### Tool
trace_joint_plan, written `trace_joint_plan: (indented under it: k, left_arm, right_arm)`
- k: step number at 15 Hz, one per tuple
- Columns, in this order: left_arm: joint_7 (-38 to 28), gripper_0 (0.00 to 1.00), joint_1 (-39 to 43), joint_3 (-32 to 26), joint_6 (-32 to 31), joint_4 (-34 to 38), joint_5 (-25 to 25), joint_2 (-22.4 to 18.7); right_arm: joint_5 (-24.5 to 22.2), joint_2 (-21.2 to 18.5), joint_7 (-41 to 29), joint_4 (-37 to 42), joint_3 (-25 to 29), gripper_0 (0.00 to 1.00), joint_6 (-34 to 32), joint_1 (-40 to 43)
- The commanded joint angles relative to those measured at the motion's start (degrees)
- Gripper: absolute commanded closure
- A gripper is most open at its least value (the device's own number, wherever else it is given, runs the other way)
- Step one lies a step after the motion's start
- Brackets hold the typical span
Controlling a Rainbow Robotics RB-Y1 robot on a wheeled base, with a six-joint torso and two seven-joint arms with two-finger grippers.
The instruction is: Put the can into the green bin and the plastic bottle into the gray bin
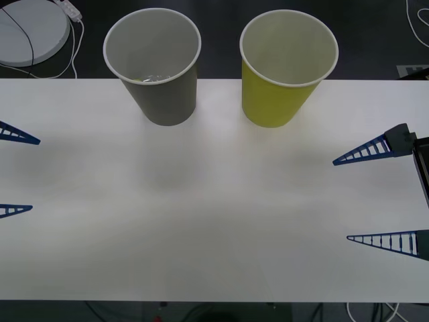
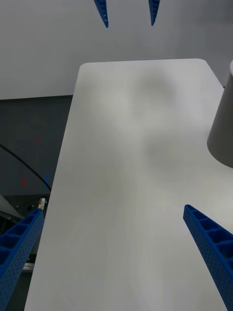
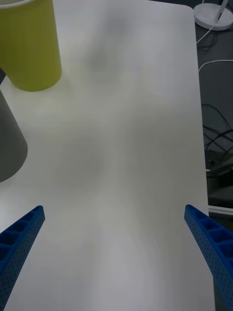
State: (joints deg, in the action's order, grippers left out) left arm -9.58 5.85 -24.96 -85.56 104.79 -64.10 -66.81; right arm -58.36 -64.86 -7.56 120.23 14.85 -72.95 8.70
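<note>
gray bin: I see the gray bin (image 1: 153, 64) upright near the tabletop's far edge, toward the left corner; its wall also shows in the left wrist view (image 3: 9, 141) and the right wrist view (image 2: 223, 131).
plastic bottle: something clear and crinkly with a hint of lime (image 1: 151, 78) lies at the bottom inside the gray bin; I take it for the plastic bottle, mostly hidden by the rim.
green bin: the green bin (image 1: 287, 64) stands upright near the far edge, just beside the gray bin on its right, the two apart; off-white inside, and I can't see its bottom. Left wrist view has it too (image 3: 30, 43).
can: I can't tell where it is.
left tool: my left tool (image 1: 15, 173) sits at the tabletop's left edge, about midway between the near and far edges, fingers spread wide, gripping nothing; own fingers at both corners of the left wrist view (image 3: 114, 257), and it shows far off in the right wrist view (image 2: 128, 13).
right tool: my right tool (image 1: 379, 198) sits at the right edge, mirrored, fingers wide apart, gripping nothing; right wrist view agrees (image 2: 114, 252).
tabletop: white tabletop (image 1: 214, 221), bare between the two tools.
beyond far edge: round white base (image 1: 30, 30) with cables (image 1: 74, 40) on the dark floor past the far left corner.
</note>
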Motion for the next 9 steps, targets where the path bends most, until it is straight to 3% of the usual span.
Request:
trace_joint_plan:
  k: [1,9]
  left_arm:
    - [1.32,0.0,1.62,-0.88,-0.31,0.07,0.99,0.02]
    - [2.28,0.0,1.97,-0.88,-0.31,-0.02,0.99,0.19]
  right_arm:
    - [0.0,0.0,0.0,0.0,0.0,0.0,0.0,0.0]
    - [0.0,0.0,0.0,0.0,0.0,0.0,0.0,0.0]
